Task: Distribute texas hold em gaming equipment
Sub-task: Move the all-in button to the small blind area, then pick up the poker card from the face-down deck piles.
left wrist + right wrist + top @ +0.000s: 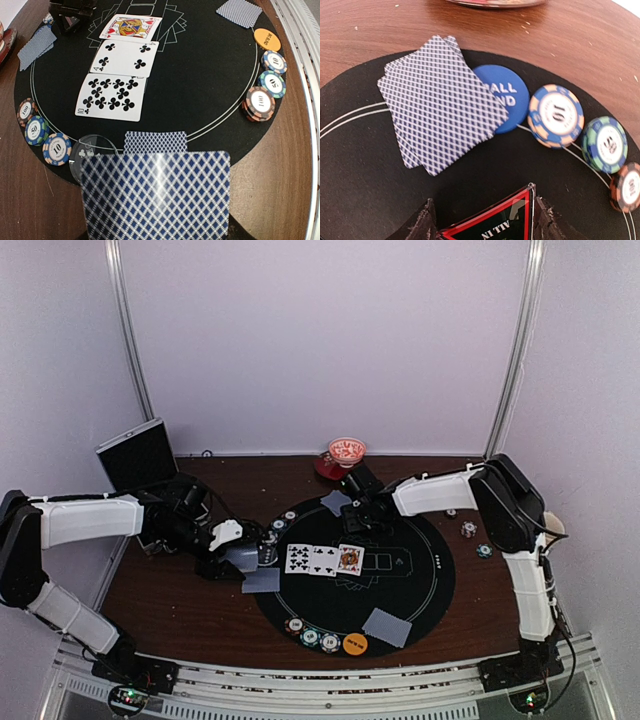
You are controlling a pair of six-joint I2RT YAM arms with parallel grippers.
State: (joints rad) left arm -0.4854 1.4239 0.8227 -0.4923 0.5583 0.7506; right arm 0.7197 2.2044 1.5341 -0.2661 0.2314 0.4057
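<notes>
- Top view: my left gripper [233,560] is clamped on the held card [246,558] just off the black mat's [430,585] left edge. Three face-up cards [324,559] lie mid-mat.
- Left wrist: the held card [156,197] fills the foreground, back up.
- Right wrist: my right gripper [485,222] pinches a red-edged ALL IN marker [492,226] near a face-down pair [437,102] overlapping a blue disc [510,95].

Soft even light, faint sheen on the table [470,25], close foreground slightly blurred.
</notes>
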